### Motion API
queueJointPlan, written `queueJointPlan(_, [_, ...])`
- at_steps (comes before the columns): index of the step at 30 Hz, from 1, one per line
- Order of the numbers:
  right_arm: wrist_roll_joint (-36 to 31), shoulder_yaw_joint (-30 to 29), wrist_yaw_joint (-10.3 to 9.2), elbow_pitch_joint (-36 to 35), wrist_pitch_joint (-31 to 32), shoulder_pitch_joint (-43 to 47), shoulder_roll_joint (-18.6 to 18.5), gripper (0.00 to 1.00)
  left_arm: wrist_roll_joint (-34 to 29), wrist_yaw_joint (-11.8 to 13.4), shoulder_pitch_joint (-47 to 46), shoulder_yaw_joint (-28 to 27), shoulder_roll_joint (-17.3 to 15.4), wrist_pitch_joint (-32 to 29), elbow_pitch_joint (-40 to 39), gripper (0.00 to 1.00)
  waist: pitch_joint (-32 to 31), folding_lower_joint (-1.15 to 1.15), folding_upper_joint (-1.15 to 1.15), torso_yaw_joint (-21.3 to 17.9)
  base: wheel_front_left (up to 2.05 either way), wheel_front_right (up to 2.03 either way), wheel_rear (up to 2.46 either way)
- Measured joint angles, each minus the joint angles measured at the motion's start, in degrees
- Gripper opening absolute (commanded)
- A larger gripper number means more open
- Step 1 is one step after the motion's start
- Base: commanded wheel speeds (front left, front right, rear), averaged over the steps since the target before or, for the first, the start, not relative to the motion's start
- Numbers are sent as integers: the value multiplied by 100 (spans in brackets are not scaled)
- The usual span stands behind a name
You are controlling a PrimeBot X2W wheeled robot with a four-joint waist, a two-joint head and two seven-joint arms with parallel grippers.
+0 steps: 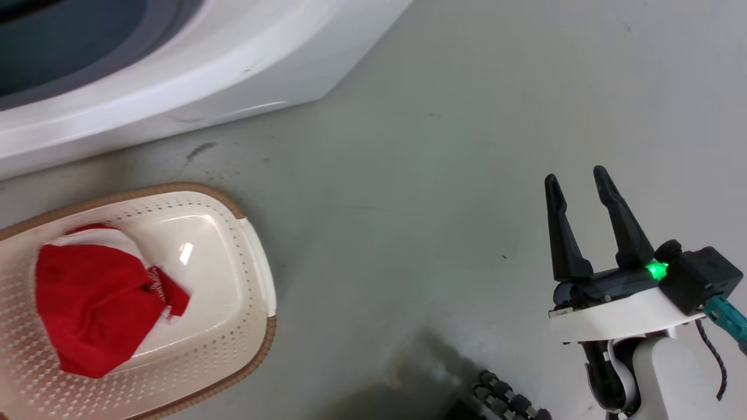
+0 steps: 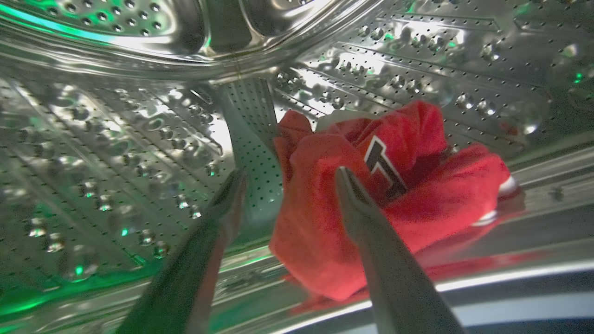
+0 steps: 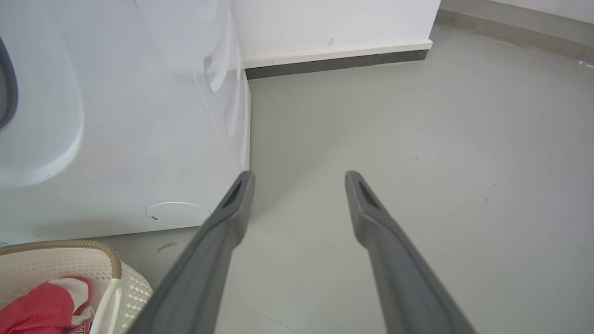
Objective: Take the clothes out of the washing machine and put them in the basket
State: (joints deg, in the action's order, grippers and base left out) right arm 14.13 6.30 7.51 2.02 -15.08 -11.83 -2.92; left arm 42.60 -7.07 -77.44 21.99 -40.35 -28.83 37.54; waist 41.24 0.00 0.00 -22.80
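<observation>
One red garment lies in the cream basket on the floor at the lower left, below the white washing machine. Another red garment with a dark-and-white logo sits crumpled inside the steel drum. My left gripper is open inside the drum, its fingers reaching the garment's left edge, with nothing held. Over bare floor at the lower right, my right gripper is open and empty. The right wrist view shows the same gripper, the basket and its red garment.
Grey floor stretches right of the washer and basket. A white wall with a dark skirting runs behind the machine. A round service flap sits low on the washer's front.
</observation>
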Motion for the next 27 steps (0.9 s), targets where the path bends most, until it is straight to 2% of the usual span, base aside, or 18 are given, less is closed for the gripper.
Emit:
queueJointPlan(7, [122,210,0,-12,1,-4,0,100,120,238,-628,132,225,-985,443,100,304,0,0,-290,0,0,0])
queueJointPlan(10, [175,261,0,-23,1,-5,1,100,-55,367,-774,285,159,-1276,525,100,397,0,0,-370,0,0,0])
queueJointPlan(15, [260,313,0,-56,1,-16,0,100,-183,403,-826,488,77,-1636,587,100,542,0,0,-458,0,0,0])
queueJointPlan(22, [365,377,0,-82,1,-66,0,100,-205,494,-858,528,-64,-1845,524,100,681,0,0,-532,0,0,0])
queueJointPlan(23, [383,386,0,-86,1,-71,0,100,-193,504,-861,519,-68,-1873,508,88,696,0,0,-539,0,0,0])
queueJointPlan(24, [397,391,0,-90,1,-74,0,100,-181,506,-867,519,-75,-1896,483,32,710,0,0,-544,0,0,0])
queueJointPlan(25, [400,397,0,-91,1,-76,0,100,-168,506,-867,519,-77,-1915,456,0,723,0,0,-547,0,0,0])
queueJointPlan(27, [410,393,0,-92,1,-82,0,100,-169,504,-870,555,-69,-1947,387,0,745,0,0,-543,0,0,0])
